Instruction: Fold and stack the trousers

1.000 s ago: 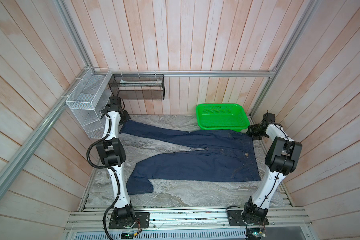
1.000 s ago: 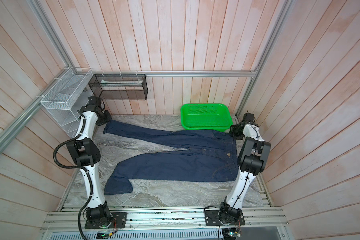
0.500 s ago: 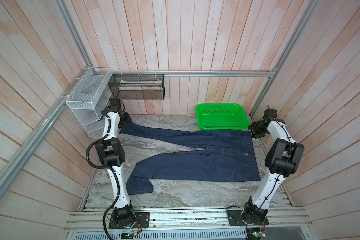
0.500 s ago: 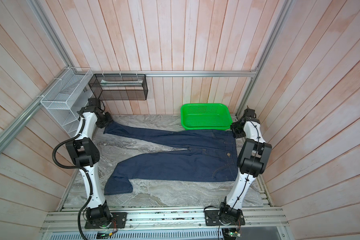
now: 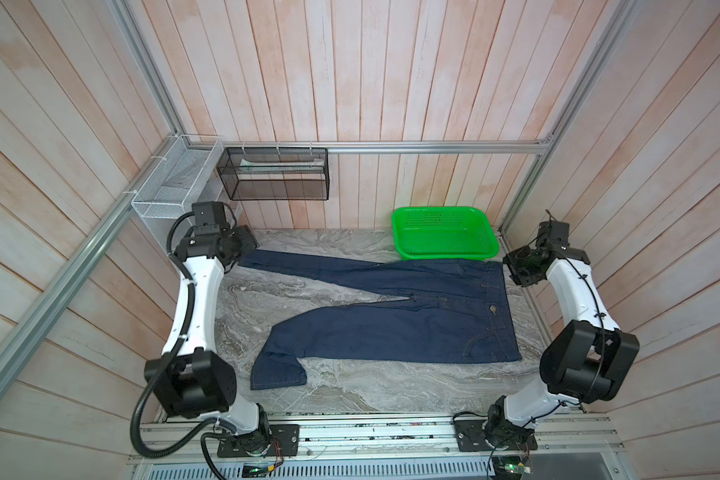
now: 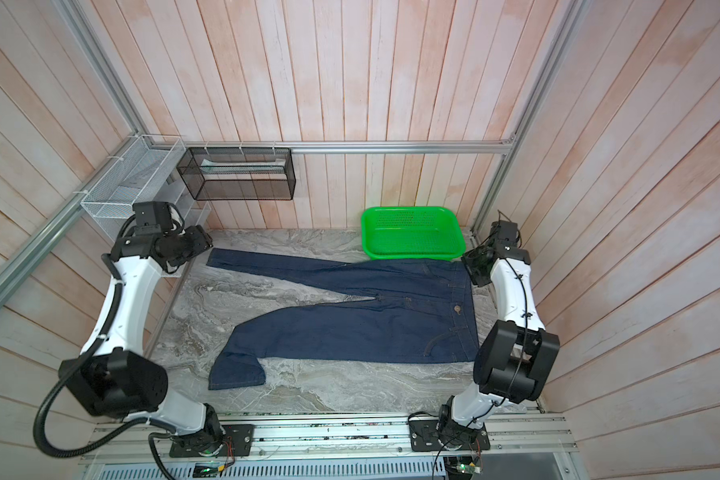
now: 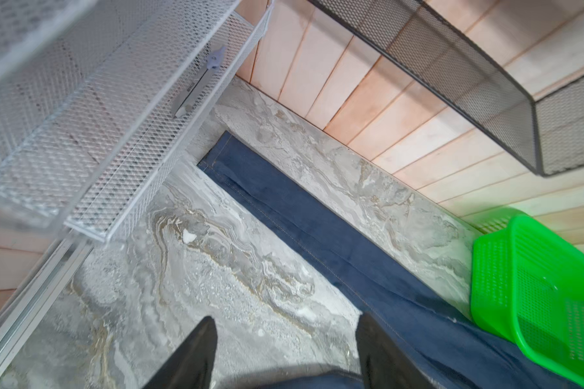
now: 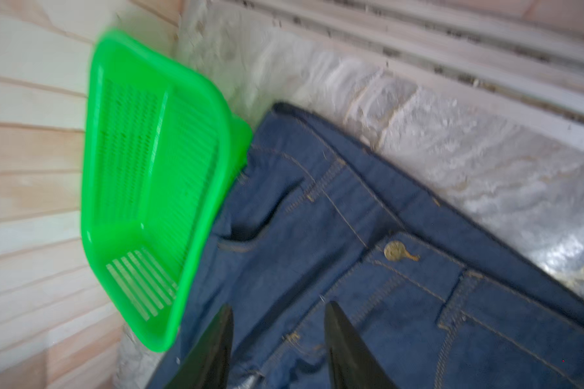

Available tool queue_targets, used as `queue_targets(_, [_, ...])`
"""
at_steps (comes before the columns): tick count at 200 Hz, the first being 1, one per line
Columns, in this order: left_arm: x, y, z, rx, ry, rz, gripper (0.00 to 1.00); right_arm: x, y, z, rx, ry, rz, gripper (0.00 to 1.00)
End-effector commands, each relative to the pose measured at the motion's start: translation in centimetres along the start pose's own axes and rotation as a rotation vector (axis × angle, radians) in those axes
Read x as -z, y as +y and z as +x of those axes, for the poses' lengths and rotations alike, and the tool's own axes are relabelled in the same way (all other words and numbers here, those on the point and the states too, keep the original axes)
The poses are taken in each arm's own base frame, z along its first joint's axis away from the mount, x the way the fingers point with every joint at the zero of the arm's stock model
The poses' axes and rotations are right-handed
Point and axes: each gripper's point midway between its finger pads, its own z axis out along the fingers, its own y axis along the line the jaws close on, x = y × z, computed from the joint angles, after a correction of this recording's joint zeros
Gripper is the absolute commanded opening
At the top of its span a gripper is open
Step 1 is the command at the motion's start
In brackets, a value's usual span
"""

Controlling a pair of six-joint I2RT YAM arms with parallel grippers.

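**Top views: jeans spread flat, no fold made**

Position. In both top views the dark navy jeans (image 5: 412, 328) lie face up on the marble table (image 5: 350, 386). The waistband is toward the right arm and the legs splay toward the left arm. The far leg runs straight. The near leg bends, its cuff turned toward the front rail. The far waist corner touches the front edge of the green basket (image 5: 445, 237).

Tools. In the left wrist view the left tool (image 7: 284, 336) hangs above bare table beside the far leg, jaws well apart and holding nothing. In the right wrist view the right tool (image 8: 279, 320) sits over the denim near the metal button (image 8: 394, 251), jaws partly open with no cloth pinched.

Progress. Judged as the starting stage: the garment is laid out, but the legs are not brought together. Every fold and the stacking are outstanding.

Count.
- One pair of jeans
- One green basket
- One white mesh rack (image 5: 171, 183)
- One black mesh basket (image 5: 273, 174)
- Two tools
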Motion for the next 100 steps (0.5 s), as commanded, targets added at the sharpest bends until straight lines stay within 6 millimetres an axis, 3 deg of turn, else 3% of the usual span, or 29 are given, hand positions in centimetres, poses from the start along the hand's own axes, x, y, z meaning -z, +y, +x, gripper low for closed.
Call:
queue_targets(1, [-2.1, 1.3, 5.2, 0.033, 0.089, -0.026, 0.68, -1.2, -1.2, 5.0, 0.073, 0.104, 0.007, 0.44])
queue_targets(26, [-1.2, 1.7, 10.1, 0.062, 0.15, -0.014, 0.68, -2.1, -3.1, 10.1, 0.115, 0.192, 0.017, 0.43])
queue_targets(57, [0.0, 0.5, 16.2, 0.055, 0.23, 0.0, 0.67, -2.9, -6.9, 15.6, 0.161, 0.277, 0.072, 0.36])
queue_targets(77, [0.6, 0.5, 19.0, 0.042, 0.269, -0.016, 0.67, -3.7, -10.0, 17.1, 0.165, 0.299, 0.122, 0.3])
queue_targets(100, [1.4, 0.9, 20.3, 0.052, 0.28, -0.014, 0.67, -4.8, -13.4, 17.2, 0.191, 0.307, 0.219, 0.29])
